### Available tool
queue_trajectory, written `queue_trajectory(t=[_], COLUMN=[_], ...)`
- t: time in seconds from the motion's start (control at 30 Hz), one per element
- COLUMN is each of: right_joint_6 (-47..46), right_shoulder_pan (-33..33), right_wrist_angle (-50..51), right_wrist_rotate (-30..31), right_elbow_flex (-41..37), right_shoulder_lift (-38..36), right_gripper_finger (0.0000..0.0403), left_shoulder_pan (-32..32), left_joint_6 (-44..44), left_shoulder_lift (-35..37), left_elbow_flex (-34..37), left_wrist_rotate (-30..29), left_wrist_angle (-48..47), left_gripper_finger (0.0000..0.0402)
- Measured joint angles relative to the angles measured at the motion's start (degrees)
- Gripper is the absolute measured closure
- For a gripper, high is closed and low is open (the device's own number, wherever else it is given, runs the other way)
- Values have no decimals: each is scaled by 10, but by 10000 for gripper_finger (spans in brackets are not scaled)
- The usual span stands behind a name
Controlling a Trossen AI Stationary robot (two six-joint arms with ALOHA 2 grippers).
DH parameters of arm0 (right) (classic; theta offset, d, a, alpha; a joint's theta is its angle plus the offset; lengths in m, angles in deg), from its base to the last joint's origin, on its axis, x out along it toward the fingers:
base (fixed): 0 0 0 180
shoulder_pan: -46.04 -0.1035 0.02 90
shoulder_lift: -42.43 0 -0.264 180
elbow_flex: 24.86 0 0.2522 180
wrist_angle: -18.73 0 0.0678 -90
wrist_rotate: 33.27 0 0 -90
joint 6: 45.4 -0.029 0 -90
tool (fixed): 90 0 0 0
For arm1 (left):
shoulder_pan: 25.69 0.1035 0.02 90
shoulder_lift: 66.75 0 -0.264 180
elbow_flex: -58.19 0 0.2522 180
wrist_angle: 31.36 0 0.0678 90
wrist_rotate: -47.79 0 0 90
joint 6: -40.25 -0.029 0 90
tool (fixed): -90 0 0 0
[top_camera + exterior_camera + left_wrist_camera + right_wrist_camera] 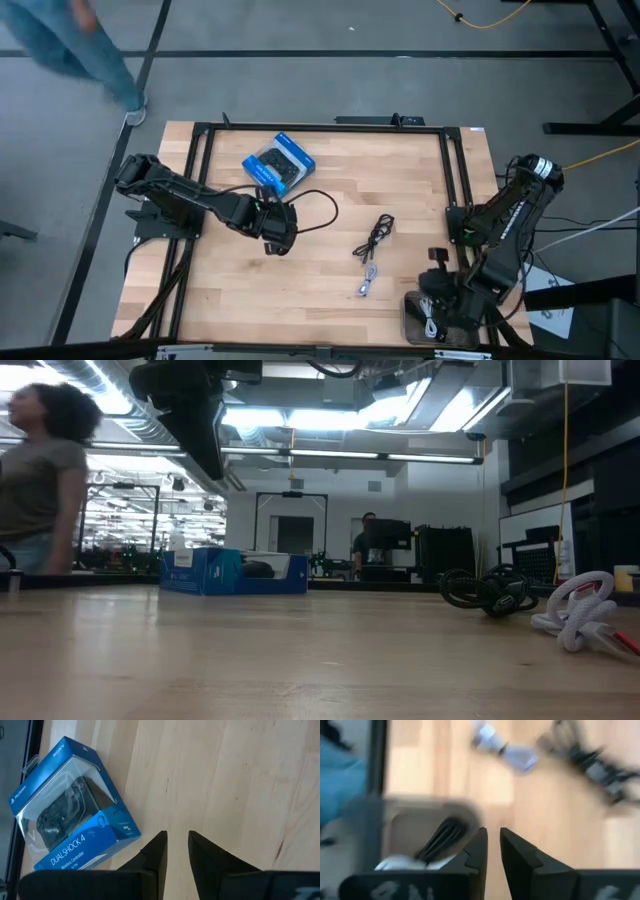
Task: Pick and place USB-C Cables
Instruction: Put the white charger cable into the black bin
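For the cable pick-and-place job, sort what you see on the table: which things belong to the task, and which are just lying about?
Belong to the job:
- bundled thin black USB-C cable
- short white-grey USB-C cable
- grey tray holding cables

Just lying about:
- blue cardboard game-controller box
- yellow cord on the floor

Blue DualShock 4 box (279,163) (black controller pictured), black USB-C cable (376,238), white-grey USB-C cable (366,281), pale wood-grain table (320,300).

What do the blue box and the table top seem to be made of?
The blue box looks like glossy printed cardboard with a clear plastic window: light glints on the window and a dark controller shows through it. The table top looks like pale wood in joined strips, with a smooth matt finish; grain lines show in the left wrist view.
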Motion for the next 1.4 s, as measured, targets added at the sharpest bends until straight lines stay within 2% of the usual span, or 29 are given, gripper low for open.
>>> queue_trajectory(t=[0.07, 0.17, 0.27, 0.47, 0.73, 0.83, 1.0, 1.13, 1.23, 1.4], right_joint_6=[-4, -38, -12, 193, 354, 384, 384, 373, 368, 368], right_shoulder_pan=[17, 64, 113, 199, 305, 329, 347, 348, 348, 348], right_wrist_angle=[0, -1, -31, -176, -207, -224, -237, -237, -236, -234], right_wrist_rotate=[39, 32, -13, -121, -272, -309, -319, -319, -319, -319], right_elbow_flex=[0, 0, 0, 0, 0, 0, 0, 0, 0, 0], right_shoulder_lift=[0, 0, 4, 38, 133, 151, 155, 155, 155, 155], right_gripper_finger=[346, 346, 346, 345, 345, 345, 345, 345, 345, 345], left_shoulder_pan=[2, 6, 6, 6, 5, 6, 6, 12, 19, 26], left_joint_6=[0, 0, -1, -4, -33, -35, -92, -104, -83, -107], left_shoulder_lift=[0, 0, 0, 0, 0, 0, 0, 40, 114, 281], left_elbow_flex=[0, 0, 0, 0, 0, 0, 8, 62, 145, 336], left_wrist_rotate=[0, 0, 0, 0, -1, -1, -12, -11, -13, -13], left_wrist_angle=[0, 0, 0, 0, 0, 0, -6, 3, 38, 303], left_gripper_finger=[331, 331, 331, 331, 331, 331, 331, 331, 331, 331])
